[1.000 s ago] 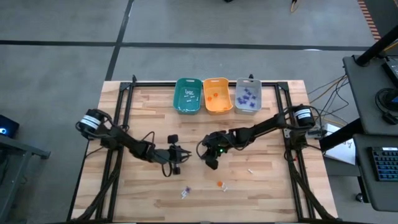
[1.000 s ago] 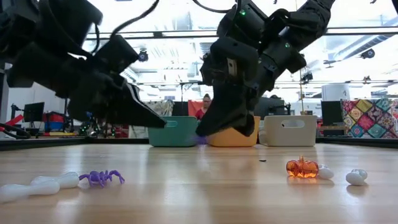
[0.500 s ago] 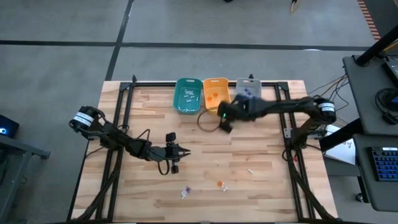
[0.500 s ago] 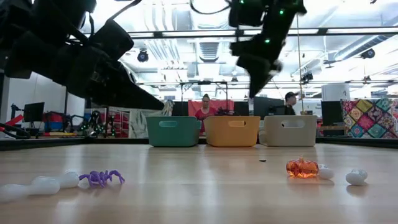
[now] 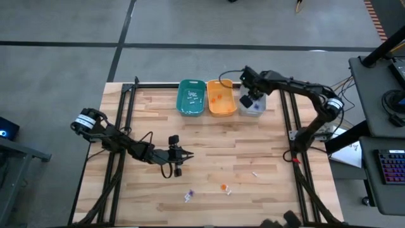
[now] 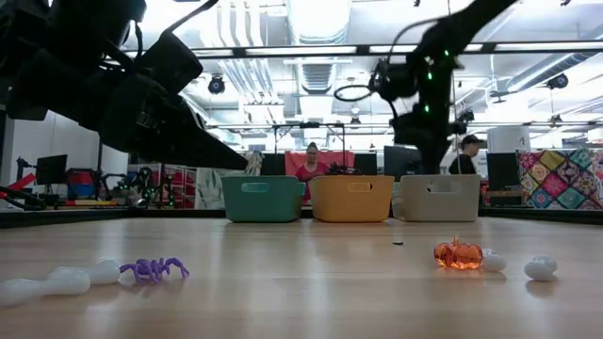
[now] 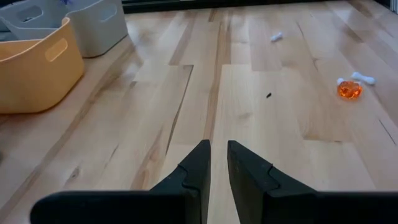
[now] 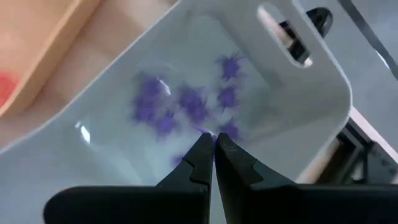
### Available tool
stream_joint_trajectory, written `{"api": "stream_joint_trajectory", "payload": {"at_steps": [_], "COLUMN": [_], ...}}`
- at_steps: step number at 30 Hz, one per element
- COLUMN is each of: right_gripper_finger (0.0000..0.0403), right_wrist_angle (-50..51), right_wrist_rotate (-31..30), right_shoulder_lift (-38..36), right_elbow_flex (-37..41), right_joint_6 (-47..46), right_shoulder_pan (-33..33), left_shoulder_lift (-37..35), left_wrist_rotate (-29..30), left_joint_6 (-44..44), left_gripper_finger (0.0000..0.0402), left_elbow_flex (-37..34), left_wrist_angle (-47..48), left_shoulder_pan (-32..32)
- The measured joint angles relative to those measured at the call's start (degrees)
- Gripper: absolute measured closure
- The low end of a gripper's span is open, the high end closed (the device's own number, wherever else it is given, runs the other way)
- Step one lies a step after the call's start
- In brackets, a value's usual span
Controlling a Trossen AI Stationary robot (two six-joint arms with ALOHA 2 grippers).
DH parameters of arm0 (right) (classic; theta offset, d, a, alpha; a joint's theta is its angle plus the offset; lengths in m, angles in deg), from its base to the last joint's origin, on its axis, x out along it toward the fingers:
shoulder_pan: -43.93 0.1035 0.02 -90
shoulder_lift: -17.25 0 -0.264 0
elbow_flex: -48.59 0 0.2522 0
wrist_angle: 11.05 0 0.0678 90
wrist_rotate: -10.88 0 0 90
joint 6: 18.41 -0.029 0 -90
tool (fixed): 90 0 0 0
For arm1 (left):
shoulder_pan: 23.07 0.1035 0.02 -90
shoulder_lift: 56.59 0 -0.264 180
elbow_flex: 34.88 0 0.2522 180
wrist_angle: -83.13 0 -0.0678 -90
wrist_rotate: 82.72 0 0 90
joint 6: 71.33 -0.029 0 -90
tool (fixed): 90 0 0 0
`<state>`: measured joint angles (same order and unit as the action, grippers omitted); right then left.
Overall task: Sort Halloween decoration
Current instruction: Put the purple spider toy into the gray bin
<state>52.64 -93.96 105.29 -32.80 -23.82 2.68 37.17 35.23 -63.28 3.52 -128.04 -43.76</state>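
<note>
The right gripper [image 8: 213, 144], fingers pressed together on a purple spider [image 8: 205, 132], hangs over the grey bin [image 8: 311, 99] at the table's far edge; opening off-centre could drop it outside. The left gripper [image 7: 217, 163], nearly closed and empty, waits mid-table.

**Right gripper over the grey bin of purple trinkets**

The right gripper [image 8: 213, 144] hangs above the grey bin [image 8: 311, 93], its two dark fingers [image 8: 193, 165] pressed together. Between the tips a bit of purple shows. Several purple spider trinkets [image 8: 186, 102] lie on the bin's pale floor. The orange bin [image 8: 37, 37] stands just beside it on the wooden table [image 8: 93, 62].
</note>
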Motion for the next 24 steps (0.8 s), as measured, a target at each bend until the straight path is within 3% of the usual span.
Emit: {"api": "stream_joint_trajectory", "payload": {"at_steps": [8,15,24], "right_gripper_finger": [0.0394,0.039,0.0313], "right_wrist_angle": [-9.1,-9.5,-9.8], "right_wrist_rotate": [0.5,1.6,3.3], "right_shoulder_lift": [1.1,1.1,0.9], "right_elbow_flex": [5.4,5.9,5.2], "right_joint_6": [2.5,1.1,-0.6], "right_shoulder_pan": [-3.4,-3.4,-3.4], "left_shoulder_lift": [0.0,0.0,0.0], "left_wrist_rotate": [0.0,0.0,0.0], "left_joint_6": [0.0,0.0,0.0], "left_gripper_finger": [0.0364,0.0364,0.0364], "left_elbow_flex": [0.0,0.0,0.0], "left_wrist_angle": [0.0,0.0,0.0], "left_shoulder_pan": [0.1,0.1,0.0]}}
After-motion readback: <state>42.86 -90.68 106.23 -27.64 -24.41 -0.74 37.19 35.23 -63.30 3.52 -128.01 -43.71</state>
